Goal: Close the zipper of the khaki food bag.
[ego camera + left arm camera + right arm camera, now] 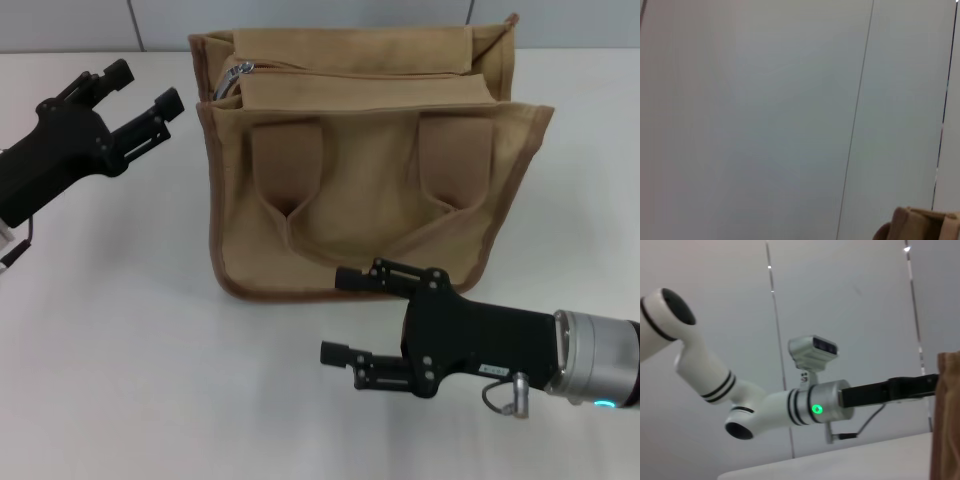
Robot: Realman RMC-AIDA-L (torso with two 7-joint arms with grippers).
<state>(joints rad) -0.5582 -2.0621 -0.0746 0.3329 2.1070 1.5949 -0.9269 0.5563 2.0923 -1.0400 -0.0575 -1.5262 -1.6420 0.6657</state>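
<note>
The left gripper, jaws spread, hovers just left of the khaki food bag, nearest the zipper pull at its far-left end, while the open right gripper waits near.

One khaki food bag sits centre frame, and that's the only bag out there. On its front panel, count two strap tabs, side by side. One zipper runs along the top, with a single silver pull at the upper left end. Two grippers show: the left gripper upper left, the right gripper lower centre.
</note>
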